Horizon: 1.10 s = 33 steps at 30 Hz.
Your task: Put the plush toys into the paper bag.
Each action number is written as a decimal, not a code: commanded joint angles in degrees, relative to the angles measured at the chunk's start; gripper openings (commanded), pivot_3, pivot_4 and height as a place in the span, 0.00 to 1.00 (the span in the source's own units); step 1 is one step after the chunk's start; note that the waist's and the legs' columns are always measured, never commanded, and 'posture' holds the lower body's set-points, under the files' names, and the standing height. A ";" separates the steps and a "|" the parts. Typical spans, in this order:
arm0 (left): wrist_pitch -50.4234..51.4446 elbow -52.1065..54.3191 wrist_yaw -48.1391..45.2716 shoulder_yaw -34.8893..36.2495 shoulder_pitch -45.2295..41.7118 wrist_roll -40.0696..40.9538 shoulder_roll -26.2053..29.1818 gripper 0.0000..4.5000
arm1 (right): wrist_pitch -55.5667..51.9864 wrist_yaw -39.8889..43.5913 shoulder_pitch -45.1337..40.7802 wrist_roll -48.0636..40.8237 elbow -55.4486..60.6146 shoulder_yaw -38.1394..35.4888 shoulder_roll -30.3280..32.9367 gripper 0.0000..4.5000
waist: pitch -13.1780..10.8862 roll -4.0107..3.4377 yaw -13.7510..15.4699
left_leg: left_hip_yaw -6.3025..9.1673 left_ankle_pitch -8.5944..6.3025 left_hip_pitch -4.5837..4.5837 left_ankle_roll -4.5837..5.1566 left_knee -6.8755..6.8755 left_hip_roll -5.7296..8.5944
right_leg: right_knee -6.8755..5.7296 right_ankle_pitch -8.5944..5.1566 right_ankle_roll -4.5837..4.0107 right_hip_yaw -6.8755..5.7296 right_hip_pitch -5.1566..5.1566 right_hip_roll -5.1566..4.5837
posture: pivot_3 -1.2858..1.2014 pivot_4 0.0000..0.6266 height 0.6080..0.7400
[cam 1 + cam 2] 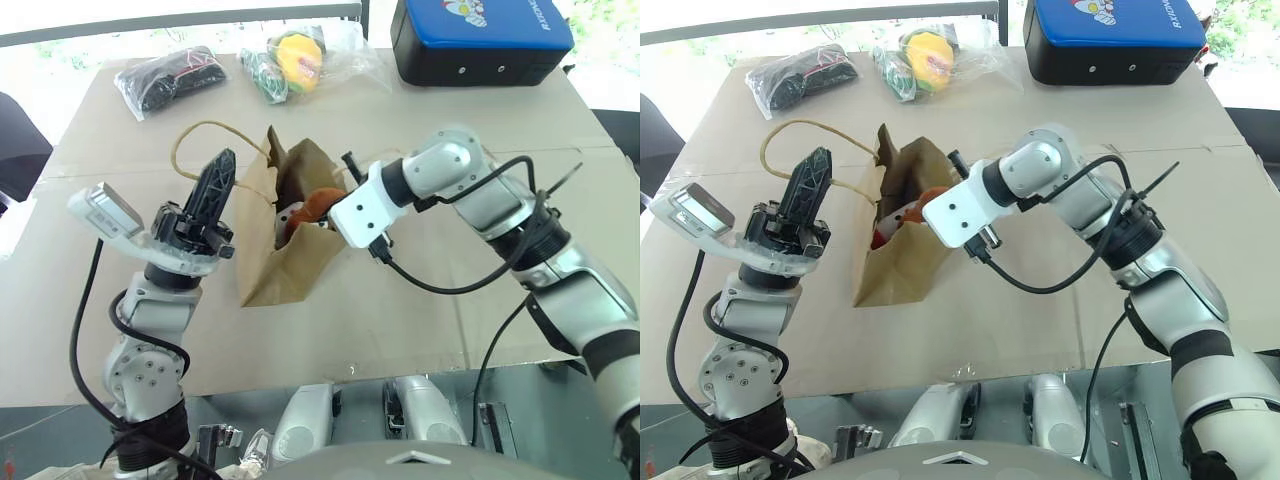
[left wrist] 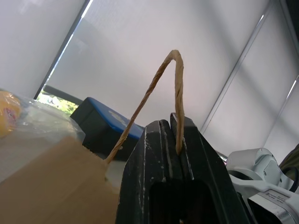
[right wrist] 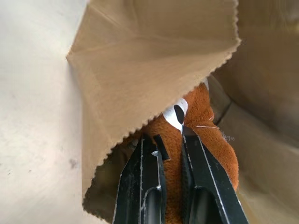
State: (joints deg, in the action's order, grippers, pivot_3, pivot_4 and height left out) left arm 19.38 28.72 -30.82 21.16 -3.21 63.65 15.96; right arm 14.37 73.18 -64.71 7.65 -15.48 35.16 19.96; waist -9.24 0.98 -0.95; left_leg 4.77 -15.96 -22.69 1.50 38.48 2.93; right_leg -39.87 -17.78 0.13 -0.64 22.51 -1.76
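while pinched in the right tool (image 3: 172,154), the brown-orange plush toy (image 3: 205,140) looks fuzzy.

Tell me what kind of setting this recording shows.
Probably an indoor robot test bench or lab: a tabletop covered in flat cardboard sheets, bagged props such as a yellow-green item in clear plastic wrap, a blue-topped black case, and pale window blinds behind.

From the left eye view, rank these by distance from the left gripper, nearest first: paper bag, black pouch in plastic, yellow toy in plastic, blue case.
1. Paper bag: right beside the left gripper, whose jaws are shut on its handle.
2. Black pouch: far side of the table, on the robot's left.
3. Yellow toy: far edge, near the middle.
4. Blue case: far corner on the robot's right.
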 commanded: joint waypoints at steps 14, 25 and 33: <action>-5.78 1.87 -1.14 -0.31 5.39 -2.23 -1.53 0.00 | 2.58 2.17 -2.52 -5.27 -6.31 -7.63 -2.91 0.68 | -0.01 0.00 0.25 | 0.03 0.01 0.03 -0.03 -0.01 0.02 | 0.01 0.00 -0.01 -0.03 -0.02 -0.03 | 0.52 0.24 1.00; -5.71 0.86 -0.56 1.76 1.39 -1.35 1.56 0.00 | -46.36 -13.08 9.73 -17.59 21.58 -28.81 5.74 0.68 | -0.01 -0.01 0.27 | 0.00 0.01 -0.03 -0.02 -0.06 0.01 | 0.03 0.00 -0.01 -0.01 0.00 -0.04 | 0.52 0.24 1.00; -3.32 0.93 3.30 1.03 -2.55 -3.62 5.24 0.00 | -89.33 -27.68 20.04 -35.01 35.84 -49.54 1.08 0.68 | -0.02 -0.05 0.14 | -0.02 0.00 -0.07 0.00 -0.08 0.01 | 0.02 0.00 -0.01 0.01 0.02 -0.05 | 0.52 0.24 1.00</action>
State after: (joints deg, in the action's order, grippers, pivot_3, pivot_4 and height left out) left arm 15.91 28.40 -28.21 21.86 -4.95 59.70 20.33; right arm -70.59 48.45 -44.71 -24.26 17.12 -11.72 21.94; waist -9.26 0.93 -0.80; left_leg 4.71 -15.96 -22.73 1.50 38.37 2.94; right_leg -39.86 -17.77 0.12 -0.60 22.54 -1.81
